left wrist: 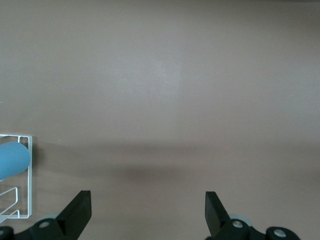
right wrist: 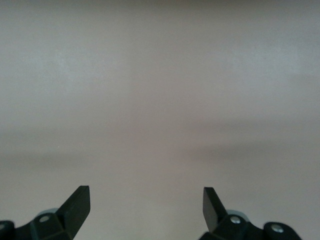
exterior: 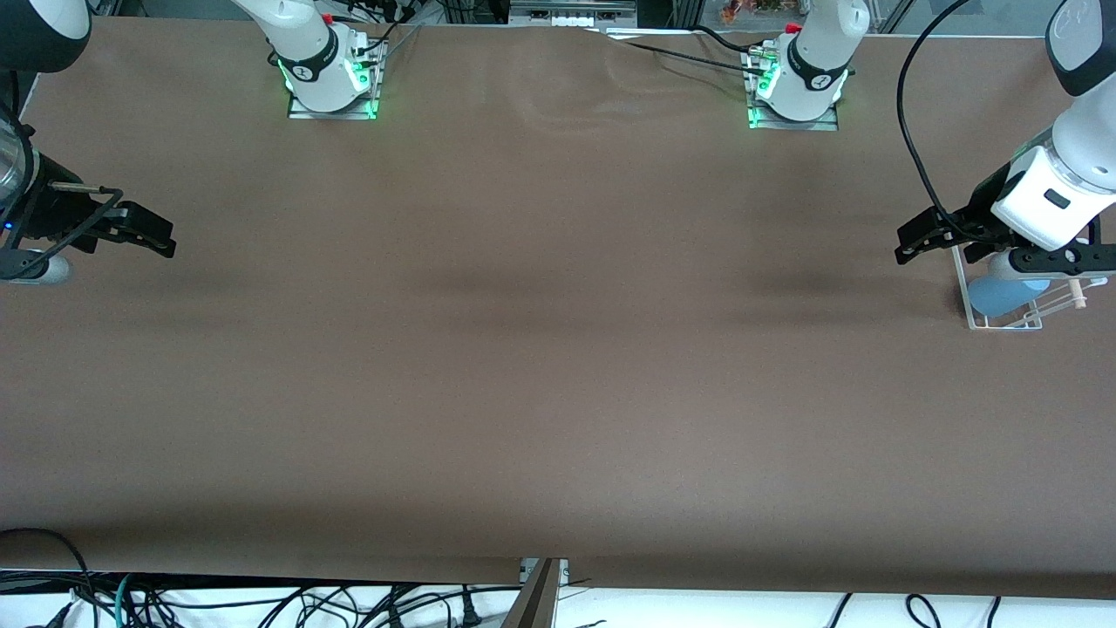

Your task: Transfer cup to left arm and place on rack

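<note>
The light-blue cup (exterior: 1003, 295) lies tilted on the white wire rack (exterior: 1004, 325) at the left arm's end of the table. The rack's wooden dowel (exterior: 1078, 297) sticks out beside the cup. My left gripper (exterior: 907, 244) is open and empty, hovering over the bare table just beside the rack, toward the table's middle. In the left wrist view the cup (left wrist: 12, 159) and the rack's frame (left wrist: 30, 175) show at the edge, apart from the open left gripper (left wrist: 147, 210). My right gripper (exterior: 164, 239) is open and empty over the right arm's end of the table; the right wrist view shows it (right wrist: 146, 207) over bare table.
The two arm bases (exterior: 330, 83) (exterior: 795, 92) stand at the table's edge farthest from the front camera. A black cable (exterior: 911, 131) hangs by the left arm. Loose cables (exterior: 261, 606) lie below the table's nearest edge.
</note>
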Action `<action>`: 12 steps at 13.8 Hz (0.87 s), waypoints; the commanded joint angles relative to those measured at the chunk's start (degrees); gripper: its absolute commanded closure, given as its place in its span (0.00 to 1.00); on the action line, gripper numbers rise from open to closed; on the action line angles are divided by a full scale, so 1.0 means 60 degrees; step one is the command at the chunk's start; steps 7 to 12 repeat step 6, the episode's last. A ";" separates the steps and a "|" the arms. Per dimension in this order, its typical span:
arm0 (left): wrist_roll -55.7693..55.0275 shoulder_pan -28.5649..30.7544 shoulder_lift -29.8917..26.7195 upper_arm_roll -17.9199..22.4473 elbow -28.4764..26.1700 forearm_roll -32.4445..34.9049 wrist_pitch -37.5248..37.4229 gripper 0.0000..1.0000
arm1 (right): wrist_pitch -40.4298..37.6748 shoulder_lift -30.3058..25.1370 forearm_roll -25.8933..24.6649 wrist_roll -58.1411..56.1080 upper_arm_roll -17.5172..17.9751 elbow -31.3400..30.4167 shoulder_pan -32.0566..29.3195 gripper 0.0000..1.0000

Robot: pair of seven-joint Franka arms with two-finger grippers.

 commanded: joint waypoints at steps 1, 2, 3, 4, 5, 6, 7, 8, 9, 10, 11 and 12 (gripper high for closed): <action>0.0211 -0.0346 -0.0258 0.0360 -0.0246 0.0392 0.0091 0.00 | -0.0059 -0.0072 -0.0050 -0.0162 0.0091 -0.0041 -0.0115 0.00; 0.0547 -0.0434 -0.0258 0.0405 -0.0246 0.0770 0.0076 0.00 | -0.0074 -0.0086 -0.0050 -0.0162 0.0091 -0.0041 -0.0115 0.00; 0.0565 -0.0435 -0.0258 0.0405 -0.0261 0.0832 0.0076 0.00 | -0.0074 -0.0072 -0.0050 -0.0162 0.0091 -0.0041 -0.0115 0.00; 0.0565 -0.0435 -0.0258 0.0405 -0.0247 0.0833 0.0076 0.00 | -0.0074 -0.0072 -0.0036 -0.0162 0.0091 -0.0041 -0.0115 0.00; 0.0580 -0.0435 -0.0258 0.0405 -0.0246 0.0833 0.0076 0.00 | -0.0060 -0.0072 -0.0050 -0.0162 0.0091 -0.0041 -0.0115 0.00; 0.0551 -0.0421 -0.0258 0.0405 -0.0246 0.0833 0.0076 0.00 | -0.0059 -0.0072 -0.0036 -0.0162 0.0091 -0.0041 -0.0115 0.00; 0.0551 -0.0421 -0.0258 0.0405 -0.0246 0.0833 0.0076 0.00 | -0.0059 -0.0072 -0.0036 -0.0162 0.0091 -0.0041 -0.0115 0.00; 0.0551 -0.0421 -0.0258 0.0405 -0.0246 0.0833 0.0076 0.00 | -0.0059 -0.0072 -0.0036 -0.0162 0.0091 -0.0041 -0.0115 0.00; 0.0551 -0.0421 -0.0258 0.0405 -0.0246 0.0833 0.0076 0.00 | -0.0059 -0.0072 -0.0036 -0.0162 0.0091 -0.0041 -0.0115 0.00; 0.0551 -0.0421 -0.0258 0.0405 -0.0246 0.0833 0.0076 0.00 | -0.0059 -0.0072 -0.0036 -0.0162 0.0091 -0.0041 -0.0115 0.00; 0.0551 -0.0421 -0.0258 0.0405 -0.0246 0.0833 0.0076 0.00 | -0.0059 -0.0072 -0.0036 -0.0162 0.0091 -0.0041 -0.0115 0.00; 0.0551 -0.0421 -0.0258 0.0405 -0.0246 0.0833 0.0076 0.00 | -0.0059 -0.0072 -0.0036 -0.0162 0.0091 -0.0041 -0.0115 0.00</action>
